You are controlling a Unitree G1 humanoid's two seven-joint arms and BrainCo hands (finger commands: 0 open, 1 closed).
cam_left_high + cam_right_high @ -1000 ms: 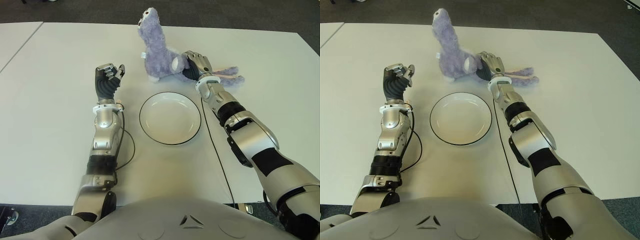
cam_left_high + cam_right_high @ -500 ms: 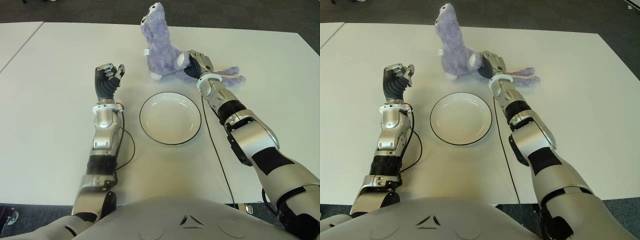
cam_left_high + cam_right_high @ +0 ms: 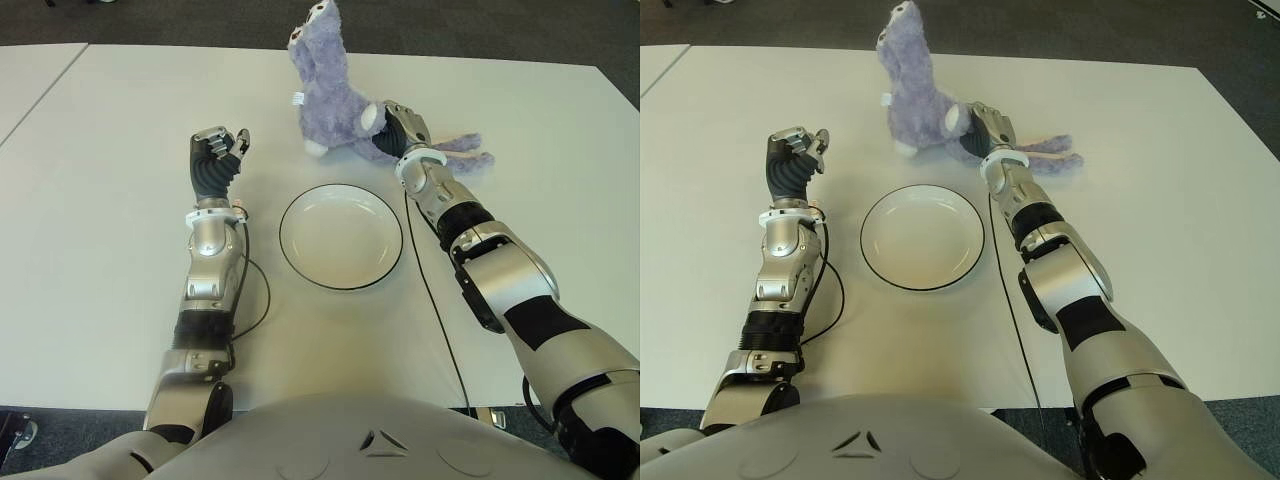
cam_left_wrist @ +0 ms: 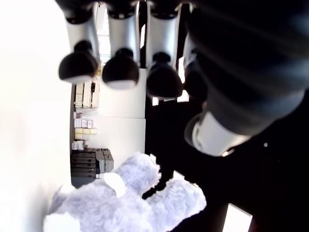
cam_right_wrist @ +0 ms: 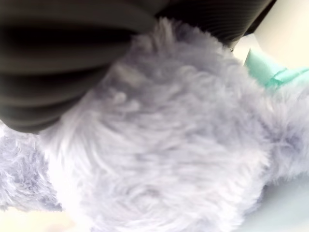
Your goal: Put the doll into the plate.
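You are looking at a white worktop (image 3: 110, 250) with the plate (image 3: 341, 236) lying near its middle, white with a thin dark rim, and nothing is lying in it. Take the plate as your landmark. Beyond the plate, on its far side and slightly to the right, the doll (image 3: 340, 100) is sitting: a lilac plush animal with its two legs sticking up and its thin ears trailing off to the right across the worktop. A small white tag (image 3: 298, 98) is sticking out of its lower body; no writing on it can be read.

Your right hand (image 3: 395, 128) is pressing against the doll's body beyond the plate's right rim, and the right wrist view is filling with lilac fur under the dark palm, so the fingers are closing around the plush. The doll is sitting outside the plate, with a gap of bare worktop between them.

Your left hand (image 3: 215, 160) is showing to the left of the plate, well apart from it, its fingers (image 4: 120, 72) curling inward and gripping nothing. A thin black cable (image 3: 425, 300) is running along the worktop just beside the plate's right rim, and another is looping beside the left forearm. Nothing is lying between the doll and the plate.
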